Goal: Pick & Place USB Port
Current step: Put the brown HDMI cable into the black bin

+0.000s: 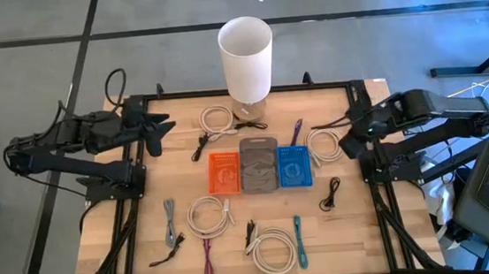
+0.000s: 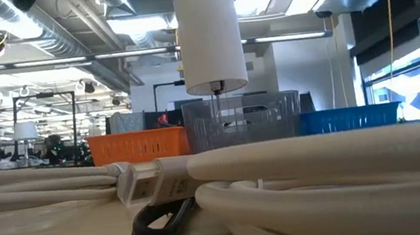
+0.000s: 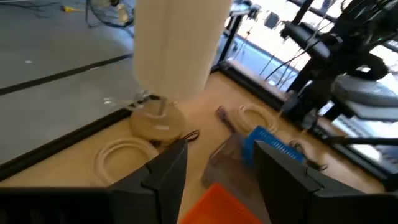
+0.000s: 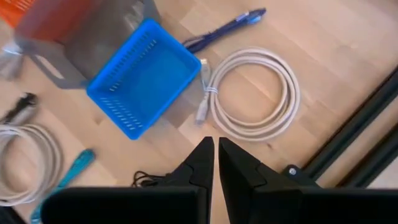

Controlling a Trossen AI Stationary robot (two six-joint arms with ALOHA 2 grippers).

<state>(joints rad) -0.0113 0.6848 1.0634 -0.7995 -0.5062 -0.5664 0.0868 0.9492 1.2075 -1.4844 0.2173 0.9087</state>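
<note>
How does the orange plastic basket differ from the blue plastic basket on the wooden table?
The orange plastic basket sits at the left end of the row, the blue plastic basket at the right end. Coiled white cables lie near both. Both are rectangular, slotted and look empty.

Top-down layout: three baskets, orange (image 1: 224, 172), grey (image 1: 259, 164) and blue (image 1: 295, 166), stand side by side mid-table (image 1: 129, 240), below a white cylinder (image 1: 246, 57). Coiled white cables (image 1: 211, 216) and short coloured cables lie around them. Left gripper (image 1: 157, 134) and right gripper (image 1: 348, 142) wait at opposite table edges.
</note>
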